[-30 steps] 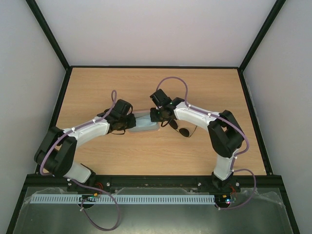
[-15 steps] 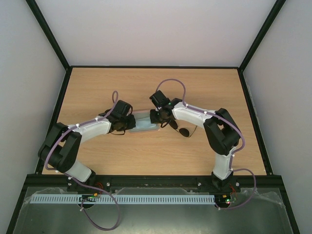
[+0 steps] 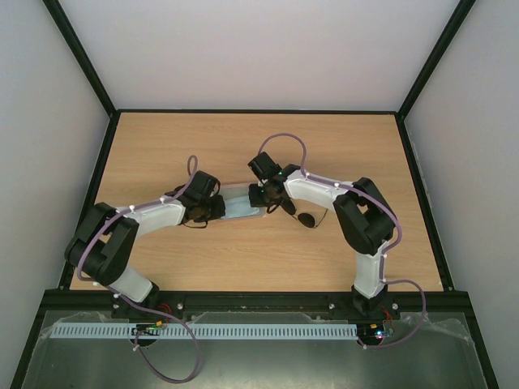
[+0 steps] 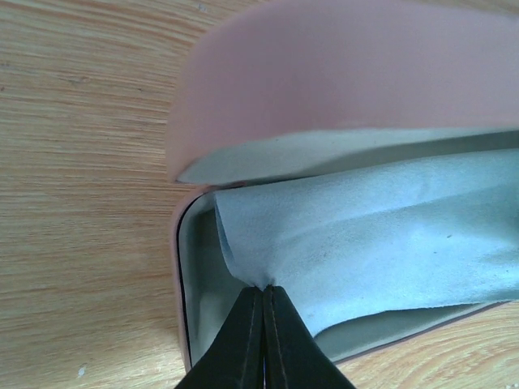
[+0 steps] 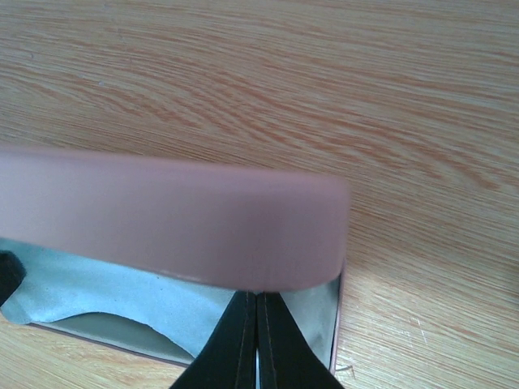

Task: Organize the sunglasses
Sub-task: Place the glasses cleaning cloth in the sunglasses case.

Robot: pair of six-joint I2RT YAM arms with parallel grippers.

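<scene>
1. Sunglasses (image 3: 306, 217): one small pair with dark oval lenses and thin black arms. They lie on the table (image 3: 243, 146) just to the right of the case, partly under my right arm (image 3: 324, 188). Neither of my grippers touches them.
2. Case (image 3: 241, 203): pinkish with rounded corners, open, with a pale grey-green lining. Its lid (image 4: 349, 73) is raised above the lower half. It sits between my two grippers.
3. Cloth (image 4: 365, 235): light blue, lying inside the case, with one corner gathered to a point at the case's left end.
4. Left gripper (image 4: 263, 290): fingers pressed together, pinching that corner of the cloth.
5. Right gripper (image 5: 256, 298): fingers closed flat against each other, tips up against the lower edge of the lid at the case's right end. I cannot tell whether anything thin is caught between them.
</scene>
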